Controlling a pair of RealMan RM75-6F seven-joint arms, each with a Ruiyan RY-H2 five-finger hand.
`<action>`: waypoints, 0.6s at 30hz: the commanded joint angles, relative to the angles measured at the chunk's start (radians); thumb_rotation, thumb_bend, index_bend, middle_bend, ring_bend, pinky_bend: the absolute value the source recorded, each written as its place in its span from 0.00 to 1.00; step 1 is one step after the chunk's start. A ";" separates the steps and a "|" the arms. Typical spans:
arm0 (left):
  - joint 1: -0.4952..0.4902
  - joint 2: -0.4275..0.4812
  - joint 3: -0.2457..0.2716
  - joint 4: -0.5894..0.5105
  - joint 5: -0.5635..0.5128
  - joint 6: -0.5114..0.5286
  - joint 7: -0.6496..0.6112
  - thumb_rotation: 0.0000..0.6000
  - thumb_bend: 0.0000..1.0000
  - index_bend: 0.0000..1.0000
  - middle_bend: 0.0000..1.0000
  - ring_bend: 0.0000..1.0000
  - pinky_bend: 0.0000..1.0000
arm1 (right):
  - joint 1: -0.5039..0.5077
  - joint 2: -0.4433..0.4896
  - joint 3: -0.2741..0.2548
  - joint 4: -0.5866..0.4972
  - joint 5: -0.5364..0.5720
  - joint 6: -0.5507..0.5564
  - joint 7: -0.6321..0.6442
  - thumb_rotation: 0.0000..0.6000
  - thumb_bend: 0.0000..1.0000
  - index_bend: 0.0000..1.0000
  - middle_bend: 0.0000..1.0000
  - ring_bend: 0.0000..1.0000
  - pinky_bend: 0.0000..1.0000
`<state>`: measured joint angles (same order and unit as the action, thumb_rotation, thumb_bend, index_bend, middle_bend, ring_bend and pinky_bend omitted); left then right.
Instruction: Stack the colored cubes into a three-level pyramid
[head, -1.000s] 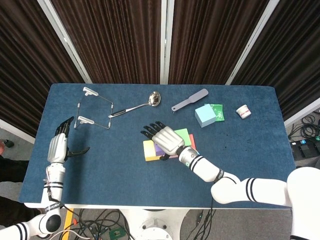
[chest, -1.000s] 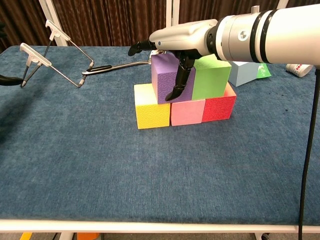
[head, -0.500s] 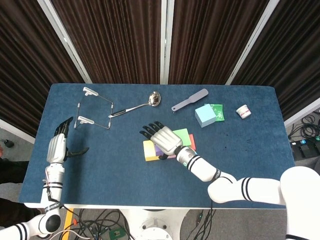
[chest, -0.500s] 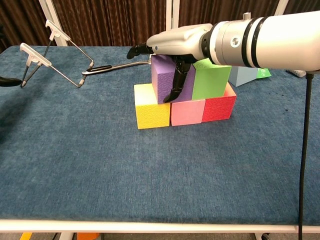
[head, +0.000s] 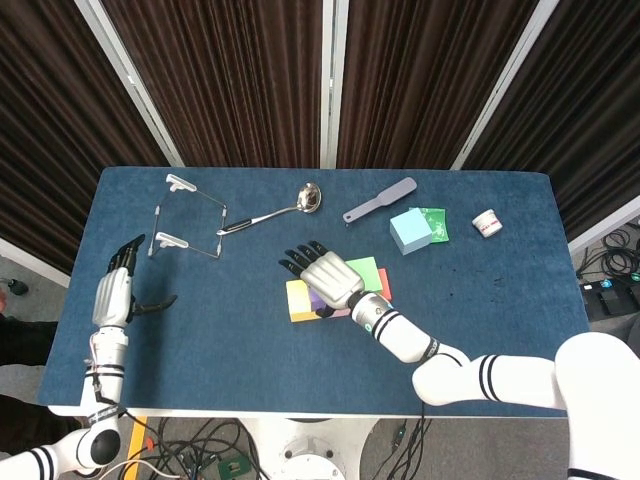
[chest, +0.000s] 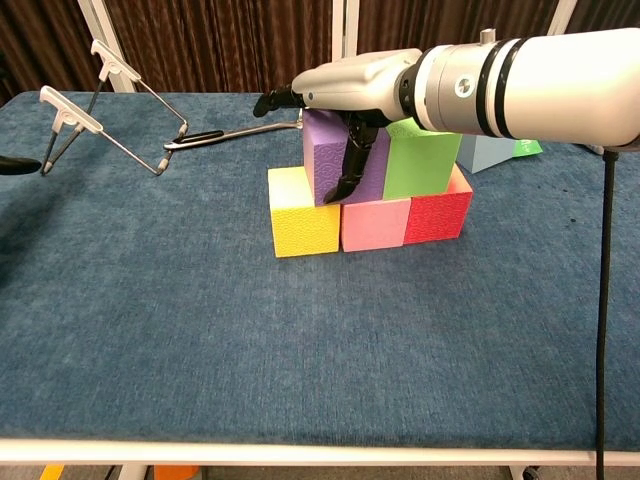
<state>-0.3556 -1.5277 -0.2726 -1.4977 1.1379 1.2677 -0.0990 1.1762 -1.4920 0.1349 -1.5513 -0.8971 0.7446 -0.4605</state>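
A blue cloth-covered table (head: 200, 330) is set before dark curtains, and on it the pyramid is being built. Three cubes are lying in a row as the base: a yellow cube (chest: 303, 224), a pink cube (chest: 374, 223) and a red cube (chest: 437, 214), each touching the next. On these a purple cube (chest: 334, 158) and a green cube (chest: 422, 158) are being carried as the second level, side by side.

The right hand (chest: 345, 85) is being held over the purple cube, fingers spread above its top and the thumb hanging down its front face; whether the cube is being pressed or only touched cannot be told, and nothing is judged to be clamped. The left hand (head: 116, 292) is being kept near the table's left edge, fingers apart, nothing in it.

The second level is judged to be just about settled. The top cube is not yet placed: a light blue cube (head: 410, 231) is lying well apart, beside a green packet (head: 436, 223). The next move is judged to call for the right hand being lifted clear without the purple cube being dragged, then the blue cube being fetched and centred over the seam between purple and green.
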 joint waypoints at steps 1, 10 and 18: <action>0.000 0.000 0.000 0.000 0.000 0.000 0.001 1.00 0.00 0.01 0.06 0.00 0.07 | 0.001 -0.002 -0.001 0.003 0.003 0.001 -0.003 1.00 0.08 0.00 0.00 0.00 0.00; 0.001 0.004 -0.002 -0.005 -0.003 -0.007 -0.006 1.00 0.00 0.01 0.06 0.00 0.07 | 0.000 0.003 0.002 -0.003 0.004 0.001 0.005 1.00 0.08 0.00 0.00 0.00 0.00; 0.003 0.012 -0.006 -0.019 -0.006 -0.013 -0.017 1.00 0.00 0.01 0.06 0.00 0.07 | -0.011 0.064 0.029 -0.082 -0.002 -0.030 0.075 1.00 0.04 0.00 0.00 0.00 0.00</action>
<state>-0.3527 -1.5159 -0.2780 -1.5164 1.1323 1.2544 -0.1156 1.1685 -1.4452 0.1543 -1.6134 -0.8982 0.7281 -0.4051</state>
